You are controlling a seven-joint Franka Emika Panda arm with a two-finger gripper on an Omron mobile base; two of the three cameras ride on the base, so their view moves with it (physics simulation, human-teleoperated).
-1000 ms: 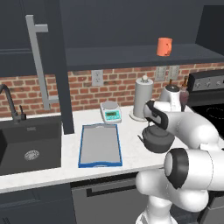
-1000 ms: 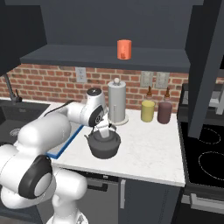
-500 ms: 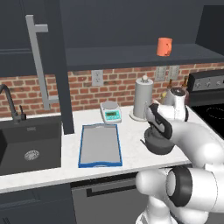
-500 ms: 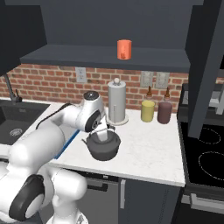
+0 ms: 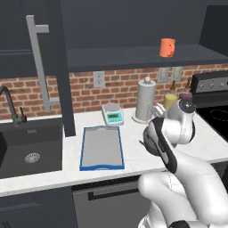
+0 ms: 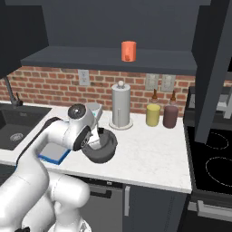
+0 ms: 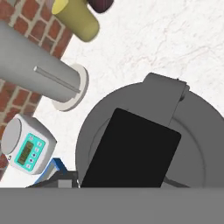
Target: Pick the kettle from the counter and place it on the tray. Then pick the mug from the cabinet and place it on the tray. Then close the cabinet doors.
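Note:
The dark grey kettle (image 6: 103,150) sits on the white counter (image 6: 149,152) right of the blue-rimmed tray (image 5: 101,148). My gripper (image 6: 97,138) reaches down from above and is shut on the kettle's top handle. In the hand view the kettle (image 7: 192,135) lies close beneath, with one black finger pad (image 7: 131,148) across its top. In the left base view my arm hides most of the kettle. The orange mug (image 5: 167,47) stands on the shelf of the cabinet (image 5: 133,57), whose doors (image 5: 26,40) hang open.
The silver paper-towel cylinder (image 6: 121,106) stands just behind the kettle, with a yellow jar (image 6: 153,115) and a dark red jar (image 6: 170,116) to its right. A small scale (image 5: 112,114) sits behind the tray. The black sink (image 5: 29,147) lies left, the stove (image 6: 213,167) right.
The jaws have closed onto the kettle's handle. My arm's wrist has moved and now covers most of the kettle in the left base view. The kettle has shifted a little toward the tray.

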